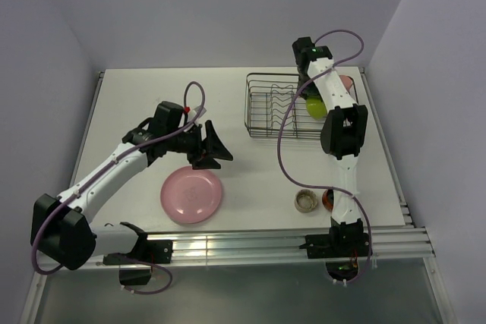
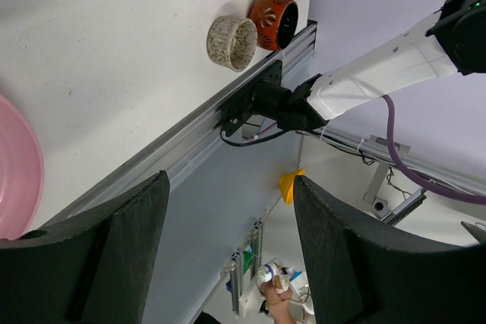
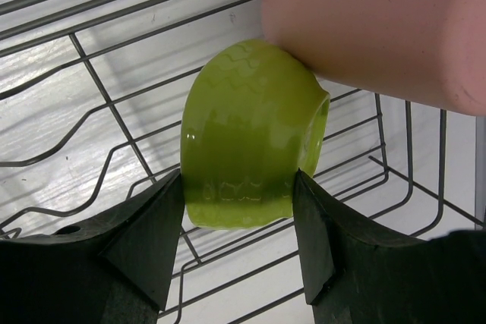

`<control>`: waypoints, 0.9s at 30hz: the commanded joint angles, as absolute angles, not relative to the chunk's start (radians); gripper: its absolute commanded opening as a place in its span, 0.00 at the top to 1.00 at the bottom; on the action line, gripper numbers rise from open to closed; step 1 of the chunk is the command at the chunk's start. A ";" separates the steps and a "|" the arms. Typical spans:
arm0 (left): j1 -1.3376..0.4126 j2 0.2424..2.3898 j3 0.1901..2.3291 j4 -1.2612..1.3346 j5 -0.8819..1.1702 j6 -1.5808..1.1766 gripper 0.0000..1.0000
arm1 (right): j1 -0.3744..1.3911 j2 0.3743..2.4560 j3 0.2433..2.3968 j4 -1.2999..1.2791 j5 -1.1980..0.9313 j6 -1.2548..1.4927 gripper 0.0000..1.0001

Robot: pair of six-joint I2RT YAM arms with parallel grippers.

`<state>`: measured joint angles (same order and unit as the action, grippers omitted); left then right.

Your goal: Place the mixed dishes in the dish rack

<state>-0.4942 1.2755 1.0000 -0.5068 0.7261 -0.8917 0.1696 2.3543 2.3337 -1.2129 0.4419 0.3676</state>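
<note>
The dish rack (image 1: 267, 105) stands at the back right of the table. My right gripper (image 3: 239, 214) reaches into it, its fingers closed on both sides of the yellow-green bowl (image 3: 243, 134), which is tipped on edge over the rack's wires (image 3: 114, 109). The salmon tumbler (image 3: 380, 28) lies against the bowl in the rack. My left gripper (image 1: 216, 146) is open and empty, just above the pink plate (image 1: 191, 195) in the top view. The speckled cup (image 1: 306, 201) and the dark red mug (image 1: 329, 201) stand at the front right; both show in the left wrist view, the cup (image 2: 231, 42) and the mug (image 2: 275, 19).
An aluminium rail (image 1: 250, 242) runs along the table's near edge, with both arm bases on it. Grey walls close in at the back and sides. The right arm's purple cable (image 1: 282, 149) loops over the table between the rack and the cup.
</note>
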 commanded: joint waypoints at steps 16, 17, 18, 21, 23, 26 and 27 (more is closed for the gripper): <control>-0.491 1.220 1.017 -0.560 0.687 -0.854 0.27 | 0.187 2.333 2.341 -1.095 0.333 0.368 0.20; -0.492 1.220 1.020 -0.564 0.686 -0.853 0.27 | 0.187 2.329 2.344 -1.095 0.334 0.371 0.20; -0.491 1.220 1.022 -0.568 0.681 -0.851 0.27 | 0.187 2.321 2.347 -1.091 0.328 0.374 0.20; -0.494 1.227 1.037 -0.594 0.661 -0.838 0.28 | 0.190 2.270 2.344 -1.094 0.318 0.391 0.20; -0.514 1.252 1.060 -0.613 0.649 -0.824 0.29 | 0.193 2.206 2.339 -1.117 0.321 0.432 0.20; -0.593 1.314 1.117 -0.624 0.591 -0.821 0.29 | 0.216 2.061 2.280 -1.147 0.324 0.478 0.20; -0.618 1.339 1.132 -0.623 0.566 -0.825 0.29 | 0.224 1.978 2.261 -1.166 0.328 0.503 0.20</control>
